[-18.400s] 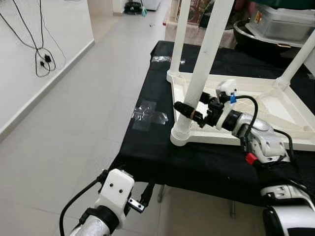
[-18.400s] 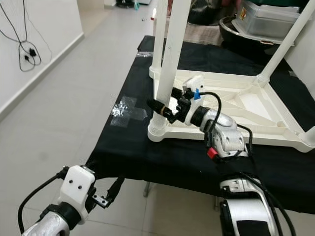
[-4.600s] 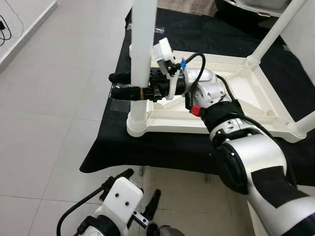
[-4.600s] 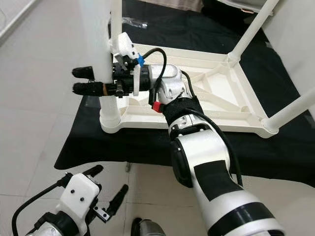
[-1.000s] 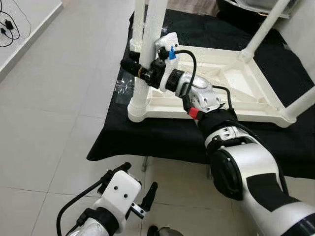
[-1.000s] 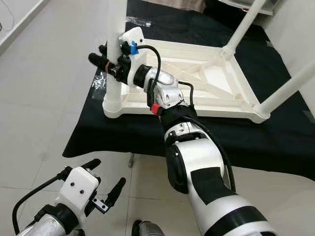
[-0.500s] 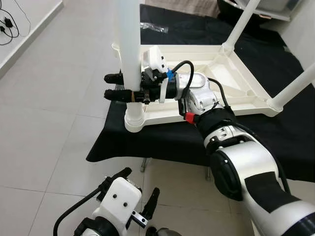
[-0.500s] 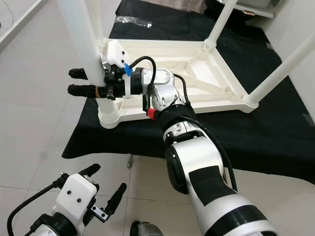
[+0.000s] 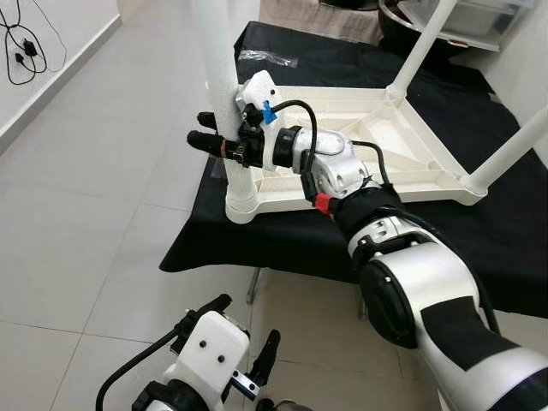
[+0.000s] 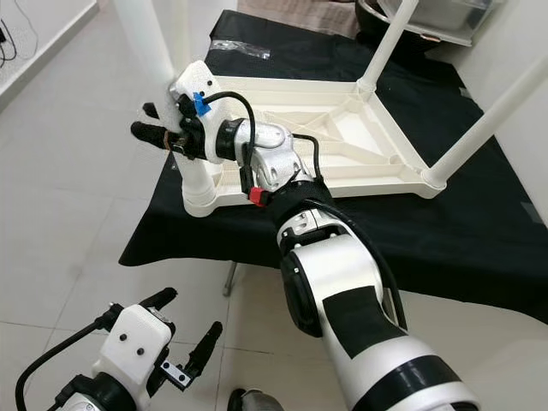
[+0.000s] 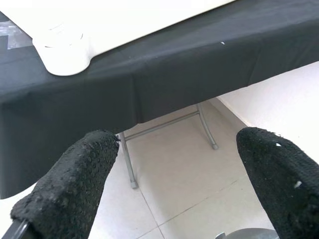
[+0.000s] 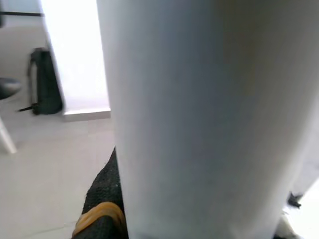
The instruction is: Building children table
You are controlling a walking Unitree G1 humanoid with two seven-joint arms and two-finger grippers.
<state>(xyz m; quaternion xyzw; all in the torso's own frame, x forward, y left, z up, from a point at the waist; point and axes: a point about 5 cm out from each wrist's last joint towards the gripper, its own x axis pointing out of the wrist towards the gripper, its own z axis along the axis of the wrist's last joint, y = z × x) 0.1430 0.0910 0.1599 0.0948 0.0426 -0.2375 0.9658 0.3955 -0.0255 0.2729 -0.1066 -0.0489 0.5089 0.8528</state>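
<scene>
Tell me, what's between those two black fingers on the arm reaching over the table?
A white table leg, standing upright in its corner socket. The right gripper has one finger on each side of it, seen in the left eye view; the right wrist view shows the leg close up.

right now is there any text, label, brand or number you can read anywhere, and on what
None can be read.
The white table leg held in the right gripper is plain, and so is the upturned tabletop.
The blue tag and red tab on the right arm carry no legible marks.
The black cloth is plain too.
</scene>
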